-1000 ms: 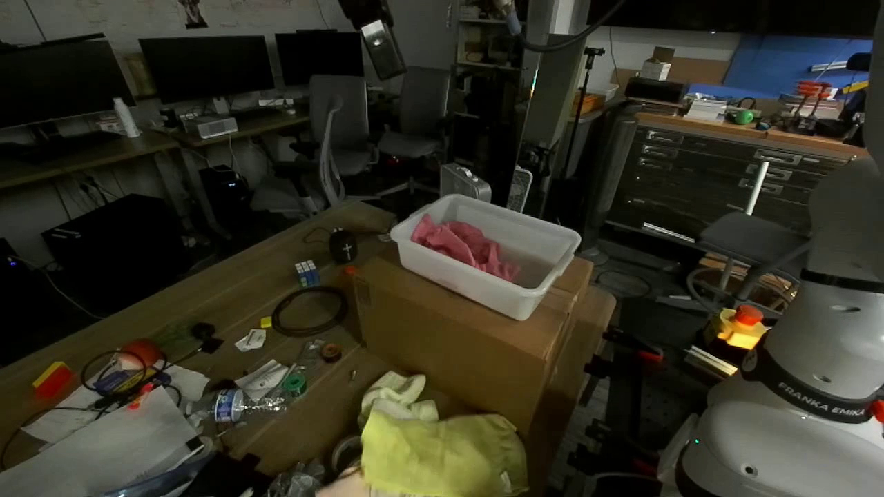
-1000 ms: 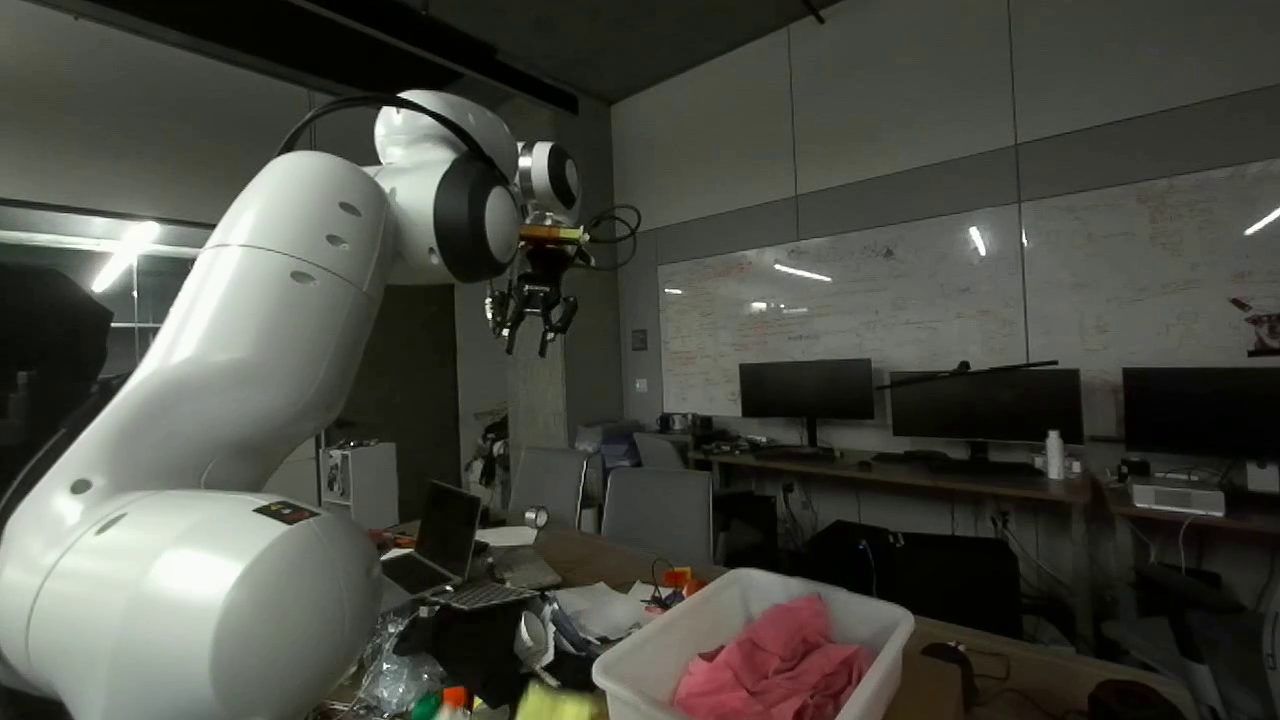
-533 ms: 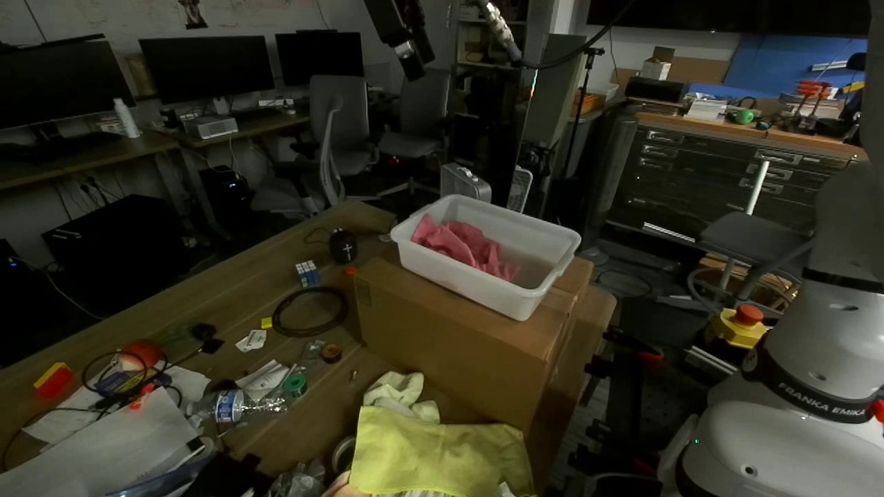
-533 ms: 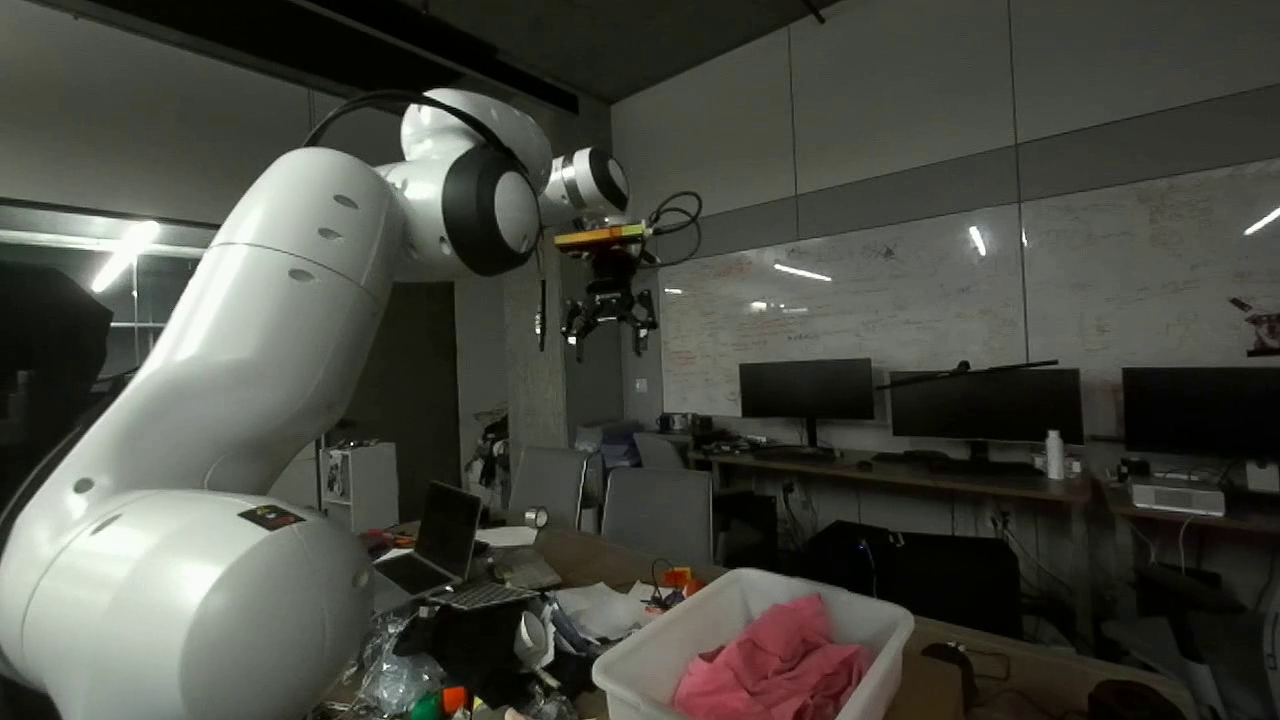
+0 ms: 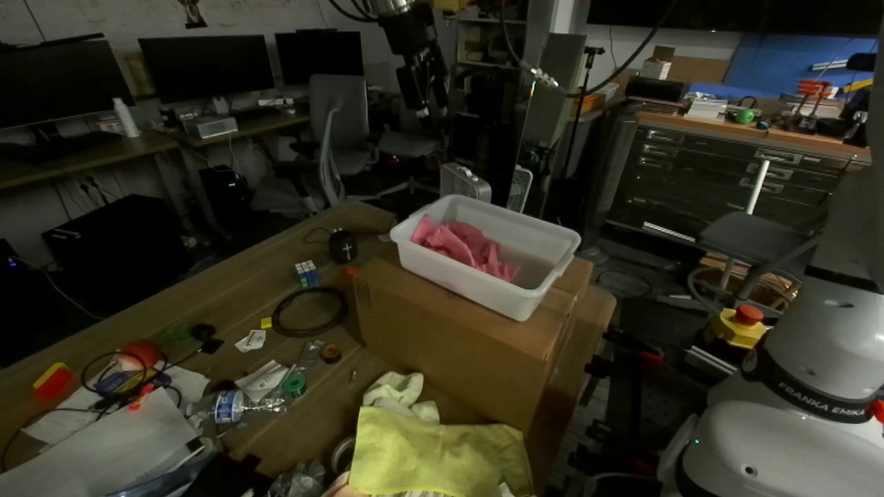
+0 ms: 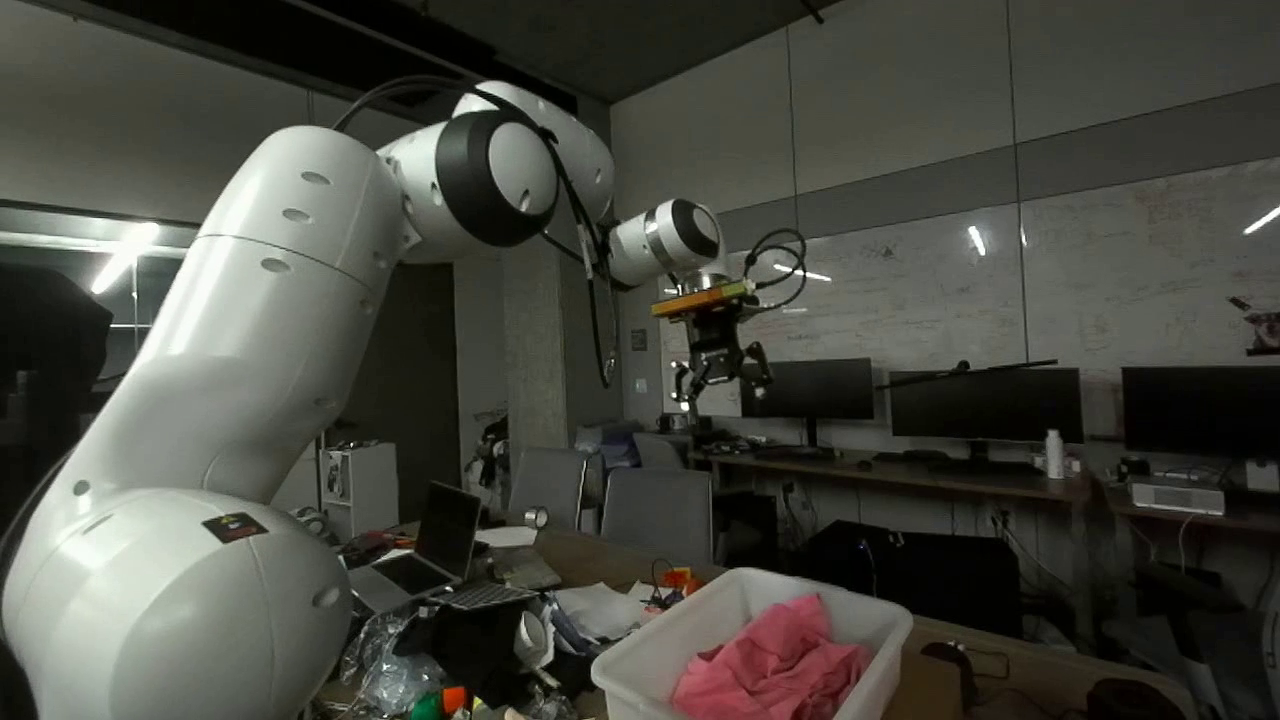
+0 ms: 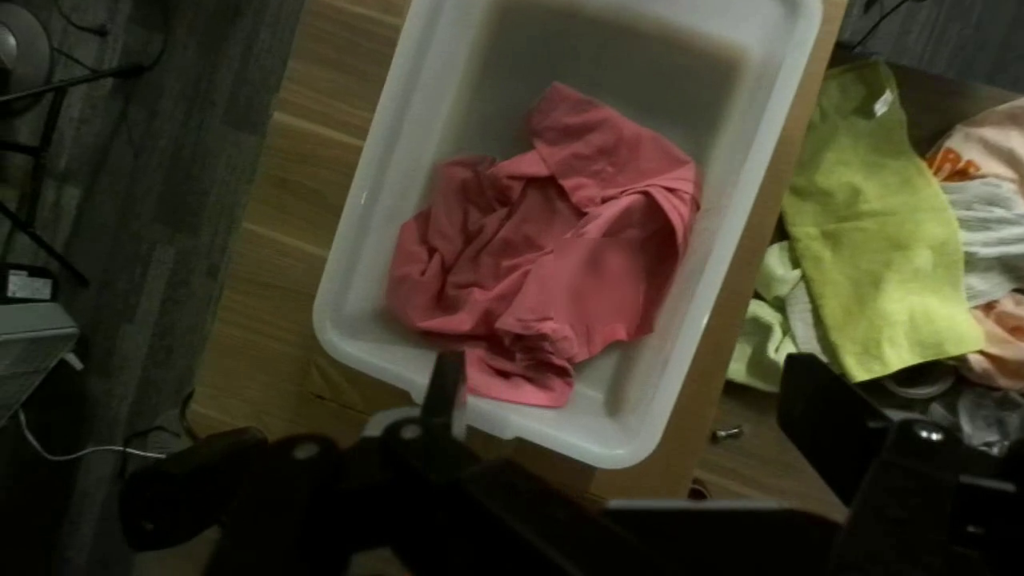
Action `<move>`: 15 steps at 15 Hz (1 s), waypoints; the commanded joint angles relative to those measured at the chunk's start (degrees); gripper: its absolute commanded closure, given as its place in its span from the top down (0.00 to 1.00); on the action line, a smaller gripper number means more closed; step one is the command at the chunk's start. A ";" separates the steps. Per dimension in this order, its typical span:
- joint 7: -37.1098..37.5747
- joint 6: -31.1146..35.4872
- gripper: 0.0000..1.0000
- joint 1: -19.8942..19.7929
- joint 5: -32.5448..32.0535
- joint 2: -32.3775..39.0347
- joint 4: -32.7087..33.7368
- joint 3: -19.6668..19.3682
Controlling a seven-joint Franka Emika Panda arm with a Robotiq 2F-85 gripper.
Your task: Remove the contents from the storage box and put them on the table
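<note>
A white plastic storage box stands on a cardboard box and also shows in an exterior view and the wrist view. A crumpled pink cloth lies in it, also visible in both exterior views. My gripper is open and empty, high above the table. In the wrist view its fingers are wide apart over the box's near end, with nothing between them. A yellow cloth lies on other cloths on the wooden table, beside the cardboard box.
The cardboard box raises the storage box above the table. A bottle, papers, a black cable coil, a Rubik's cube and tape rolls lie on the table. A laptop stands near the arm's base.
My arm has swung toward the storage box, and the gripper has come lower. The yellow cloth, blurred a second ago, has settled flat on the pile. The pink cloth has not moved.
</note>
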 commanded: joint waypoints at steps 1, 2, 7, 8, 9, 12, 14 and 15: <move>2.39 11.25 1.00 -1.26 -1.93 -4.28 -12.77 -0.13; 3.15 14.07 1.00 -1.47 -2.35 -4.20 -14.97 -0.24; 8.02 23.67 1.00 -1.59 -3.70 -2.88 -23.06 -0.97; 8.32 24.96 1.00 -1.76 -3.93 -2.65 -24.36 -1.05; 8.59 26.47 1.00 -1.92 -4.18 -2.59 -25.74 -1.16; 8.16 31.07 1.00 -2.61 -4.84 -2.46 -29.11 -1.82; 7.32 34.58 1.00 -3.26 -4.63 -2.52 -31.00 -2.26; 6.74 36.37 1.00 -3.67 -4.28 -2.51 -31.83 -2.38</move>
